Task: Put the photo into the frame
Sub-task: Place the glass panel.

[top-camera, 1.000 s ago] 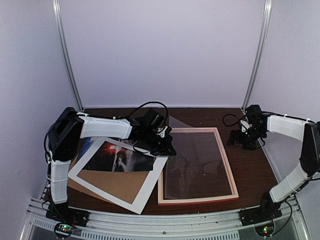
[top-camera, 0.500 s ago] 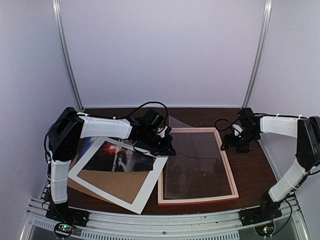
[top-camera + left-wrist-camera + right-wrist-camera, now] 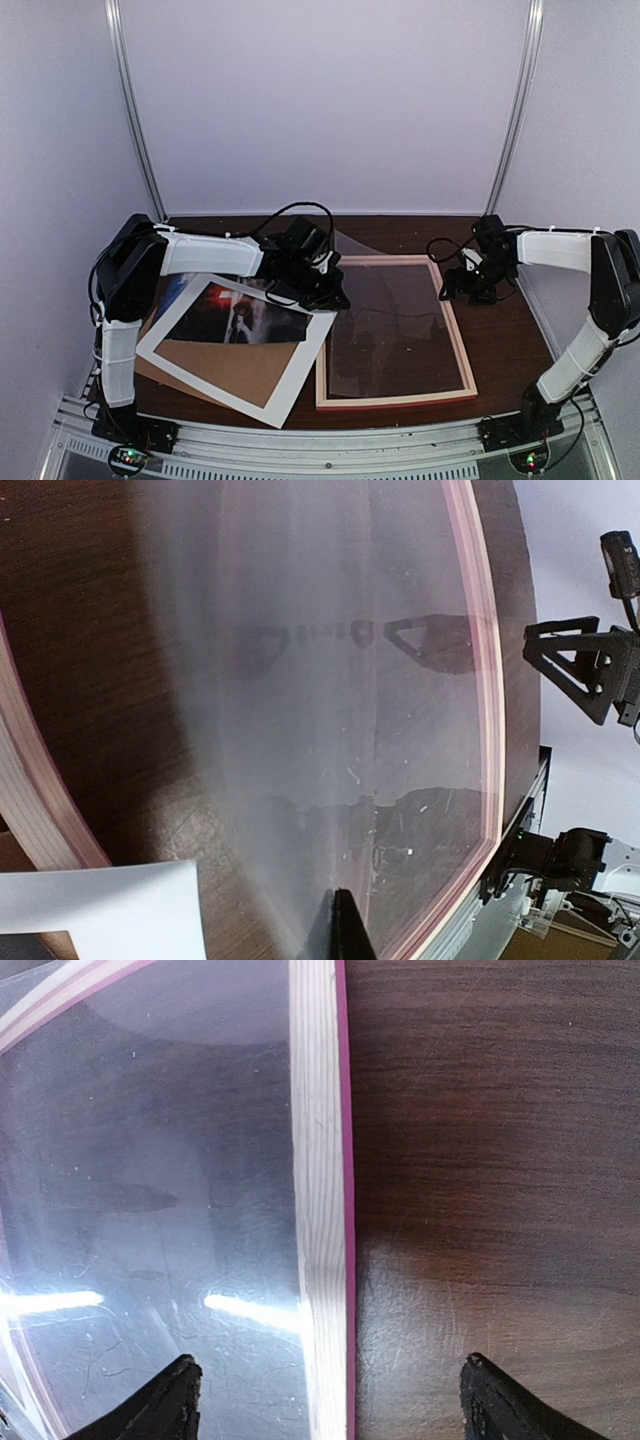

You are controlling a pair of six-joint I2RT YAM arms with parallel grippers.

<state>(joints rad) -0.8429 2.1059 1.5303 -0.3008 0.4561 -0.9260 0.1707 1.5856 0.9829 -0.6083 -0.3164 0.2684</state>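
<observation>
The frame (image 3: 463,350) lies flat at centre right, its pink rim showing. A clear sheet (image 3: 385,320) lies over it, with its far corner sticking out past the rim. My left gripper (image 3: 338,300) is at the frame's left rail. In the left wrist view it (image 3: 345,935) looks shut on the clear sheet's (image 3: 320,680) edge. My right gripper (image 3: 455,288) is open, and in the right wrist view it (image 3: 330,1400) straddles the frame's right rail (image 3: 318,1160). The photo (image 3: 235,315), dark with a red glow, lies at the left, partly under a white mat.
The white mat (image 3: 290,375) lies tilted over the photo and a brown cardboard board (image 3: 230,365), and its corner reaches the frame's left rail. The dark wooden table (image 3: 505,330) shows right of the frame. A metal rail (image 3: 330,440) runs along the near edge.
My right gripper has moved left from the table's right side to the frame's right rail. My left arm has barely moved and still holds the sheet.
</observation>
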